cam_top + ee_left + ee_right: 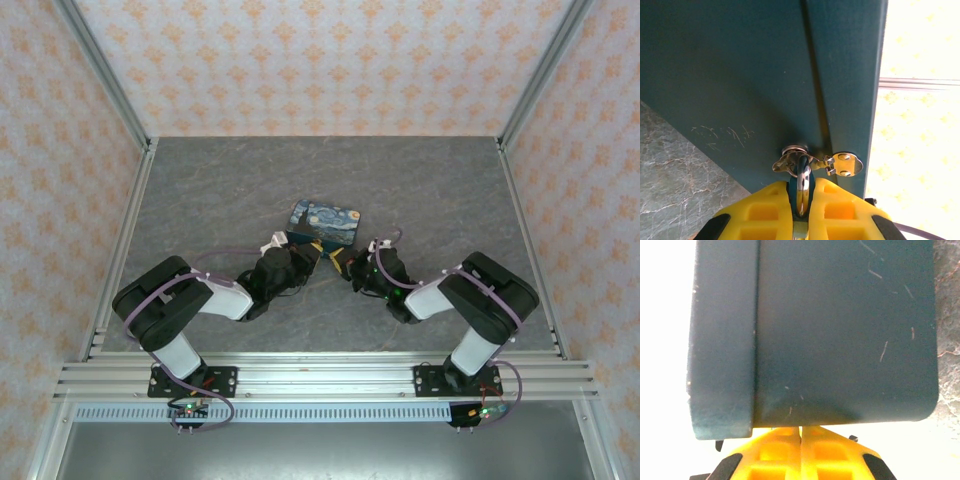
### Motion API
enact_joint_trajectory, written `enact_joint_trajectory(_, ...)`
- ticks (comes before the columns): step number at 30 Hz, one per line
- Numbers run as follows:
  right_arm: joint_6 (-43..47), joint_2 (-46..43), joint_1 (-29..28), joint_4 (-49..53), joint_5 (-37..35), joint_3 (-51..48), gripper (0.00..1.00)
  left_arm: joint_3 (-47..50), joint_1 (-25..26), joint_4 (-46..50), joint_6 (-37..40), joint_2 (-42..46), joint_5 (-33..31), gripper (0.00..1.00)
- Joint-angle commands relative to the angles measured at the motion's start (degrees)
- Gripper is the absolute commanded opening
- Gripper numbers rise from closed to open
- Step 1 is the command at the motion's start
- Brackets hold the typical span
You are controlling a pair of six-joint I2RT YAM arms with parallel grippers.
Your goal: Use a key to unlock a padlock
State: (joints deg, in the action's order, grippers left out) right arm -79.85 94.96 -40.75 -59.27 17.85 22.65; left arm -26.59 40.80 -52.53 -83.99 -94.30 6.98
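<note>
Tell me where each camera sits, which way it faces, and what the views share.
Top external: above and behind the bases, looking down on the table; both arms, left gripper and right gripper meeting at the blue block.
Left wrist: on that arm, facing the block's side and metal latch; its yellow fingers shut on the latch's metal ring.
Right wrist: facing a plain block face; its fingers shut.
Shared: all three see the block.

Lab cell: aluminium frame (320, 375), wallpapered walls (320, 60)
</note>
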Motion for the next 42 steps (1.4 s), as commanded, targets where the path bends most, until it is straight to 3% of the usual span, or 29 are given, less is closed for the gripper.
enact_joint_trajectory(1, -0.1, 0.3, 0.6, -5.6, 0.8, 2.0, 0.0, -1.7, 3.1, -3.4, 1.2, 0.0, 7.7, 0.0)
enact_joint_trajectory(12, -2.8, 2.0, -0.2, -8.1, 3.4, 3.9, 0.0, -2.7, 3.6, -2.3, 0.9, -0.8, 7.1, 0.0)
enact_joint_trajectory(22, -8.3, 6.6, -2.0, -16.6, -0.8, 2.9, 0.0, -3.4, 4.9, -8.9, -3.8, -3.2, 6.0, 0.0)
enact_joint_trajectory(34, -5.1, 6.6, 0.9, -15.5, 0.9, 2.2, 0.0, -2.7, 5.0, -7.1, -3.2, -0.2, 6.4, 0.0)
enact_joint_trajectory(42, -4.7, 6.3, 0.8, -13.1, 4.7, 6.9, 0.0, -4.2, 5.7, -4.8, -2.0, -0.9, 7.9, 0.0)
